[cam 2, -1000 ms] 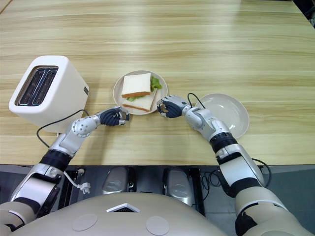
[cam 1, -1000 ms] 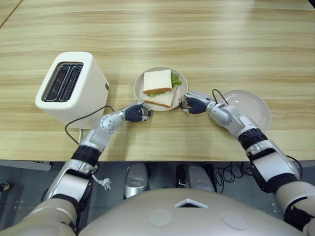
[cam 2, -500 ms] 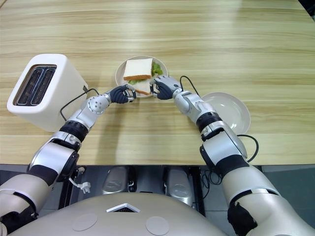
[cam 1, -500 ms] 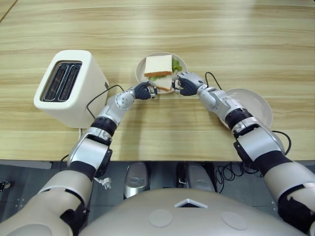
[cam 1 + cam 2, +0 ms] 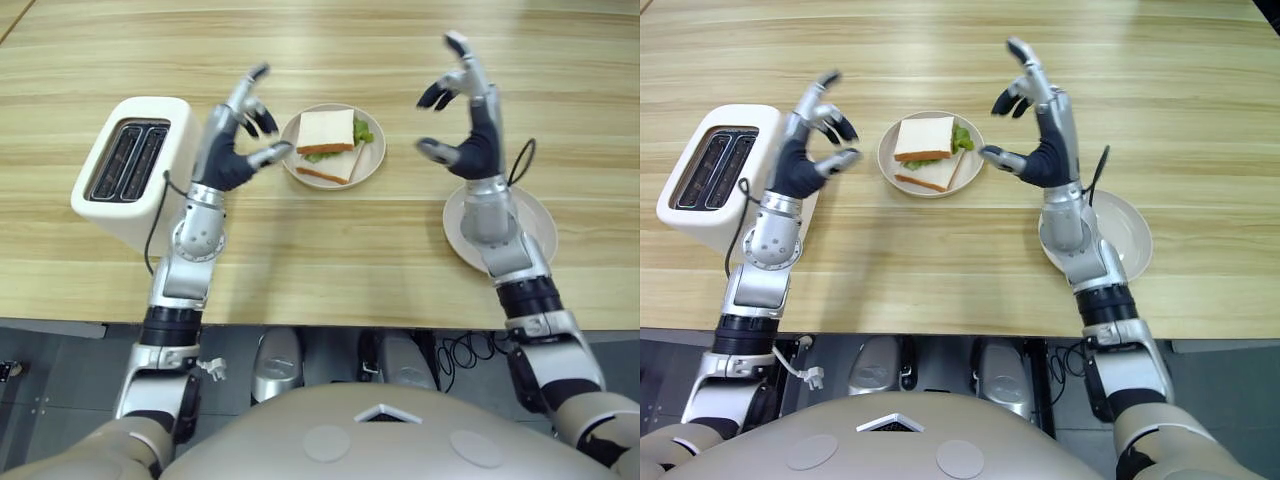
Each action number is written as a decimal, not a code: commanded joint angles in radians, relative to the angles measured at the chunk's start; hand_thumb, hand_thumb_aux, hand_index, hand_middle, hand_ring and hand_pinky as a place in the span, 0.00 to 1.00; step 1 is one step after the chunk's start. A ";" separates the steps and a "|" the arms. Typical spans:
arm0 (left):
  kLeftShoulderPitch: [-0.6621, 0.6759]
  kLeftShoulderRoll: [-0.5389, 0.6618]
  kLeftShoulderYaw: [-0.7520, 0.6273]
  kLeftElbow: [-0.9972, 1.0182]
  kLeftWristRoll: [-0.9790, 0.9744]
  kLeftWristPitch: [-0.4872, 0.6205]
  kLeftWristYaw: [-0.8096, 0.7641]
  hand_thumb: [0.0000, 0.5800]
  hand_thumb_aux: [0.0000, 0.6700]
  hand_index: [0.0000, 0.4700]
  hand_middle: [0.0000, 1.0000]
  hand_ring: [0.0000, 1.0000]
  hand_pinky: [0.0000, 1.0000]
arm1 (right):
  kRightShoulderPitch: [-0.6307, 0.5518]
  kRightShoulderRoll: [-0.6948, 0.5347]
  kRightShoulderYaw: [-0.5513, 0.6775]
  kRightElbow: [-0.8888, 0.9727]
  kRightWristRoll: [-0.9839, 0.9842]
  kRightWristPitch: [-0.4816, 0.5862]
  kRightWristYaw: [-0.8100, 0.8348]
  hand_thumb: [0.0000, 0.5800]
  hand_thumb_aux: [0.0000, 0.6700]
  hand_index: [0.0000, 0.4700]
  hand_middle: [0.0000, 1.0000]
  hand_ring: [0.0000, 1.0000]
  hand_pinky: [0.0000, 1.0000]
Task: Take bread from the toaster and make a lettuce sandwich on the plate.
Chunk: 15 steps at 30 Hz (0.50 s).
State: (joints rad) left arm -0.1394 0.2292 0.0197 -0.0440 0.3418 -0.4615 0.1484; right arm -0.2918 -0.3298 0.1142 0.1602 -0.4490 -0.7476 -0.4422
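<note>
A sandwich of two white bread slices with green lettuce between them lies on a small round plate. The white toaster stands at the left with both slots showing dark. My left hand is raised above the table between the toaster and the plate, fingers spread, holding nothing. My right hand is raised to the right of the plate, also open and holding nothing.
A second, bare plate sits at the right, partly under my right forearm. The toaster's white cord runs down off the table's front edge. Bare wooden tabletop stretches beyond the plates.
Both hands let go of the sandwich plate's rim, opened their fingers and lifted up and apart, left toward the toaster, right toward the bare plate. The plate stays where it was pushed.
</note>
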 commanded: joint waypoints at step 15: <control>0.009 -0.073 0.008 0.276 -0.207 -0.112 -0.059 0.00 0.00 0.00 0.00 0.00 0.00 | 0.080 0.149 -0.034 0.052 0.020 -0.042 0.039 0.00 0.00 0.00 0.00 0.00 0.00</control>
State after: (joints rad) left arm -0.1263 0.1448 0.0381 0.2185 0.1718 -0.5510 0.1281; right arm -0.2061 -0.1763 0.0864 0.1832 -0.4249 -0.7849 -0.4131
